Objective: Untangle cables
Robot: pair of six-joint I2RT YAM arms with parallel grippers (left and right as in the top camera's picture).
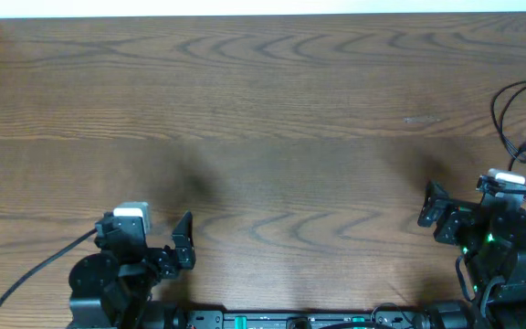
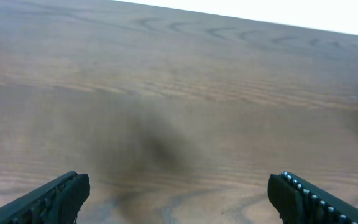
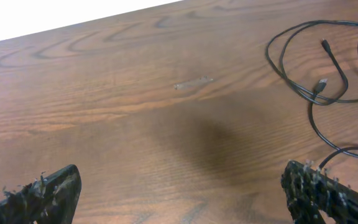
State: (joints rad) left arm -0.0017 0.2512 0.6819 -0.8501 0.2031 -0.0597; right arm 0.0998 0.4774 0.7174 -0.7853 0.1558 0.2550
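Found the cables (image 3: 320,84) loosely looped at the upper right of the right wrist view, strands running mostly up-frame. Placed them ahead and right of the right gripper (image 3: 179,193), spread wide and holding nothing. Judged the left gripper (image 2: 179,193), equally spread, much farther off.

The table (image 1: 263,110) is brown wood with darker wavy grain and one pale scuff (image 3: 193,82) at upper centre. A white band (image 1: 263,7) runs along the top edge. The cables (image 3: 320,83) at the right are black. The left gripper (image 2: 179,193) is black. The right gripper (image 3: 179,193) is black with pale flecks. A green light (image 1: 489,240) glows at lower right.
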